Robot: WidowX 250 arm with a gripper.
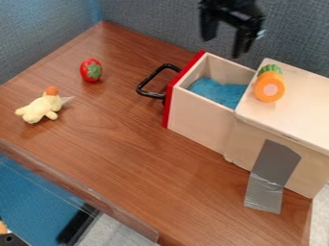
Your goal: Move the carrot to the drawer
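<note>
Carrot (269,90) atop box (298,103)

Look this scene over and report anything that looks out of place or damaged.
Grey tape runs from the side of the wooden box down onto the table, wrinkled toward its lower end; it looks makeshift, perhaps anchoring the box. Nothing looks spilled or broken.

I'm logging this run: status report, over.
Gripper open, empty, near drawer. Carrot on wooden box top. Drawer open, blue cloth inside, nothing blocking its opening.

Fairly bright, even light, soft shadows on the wooden table (128,158), pale glints on the grey tape (264,193)
</note>
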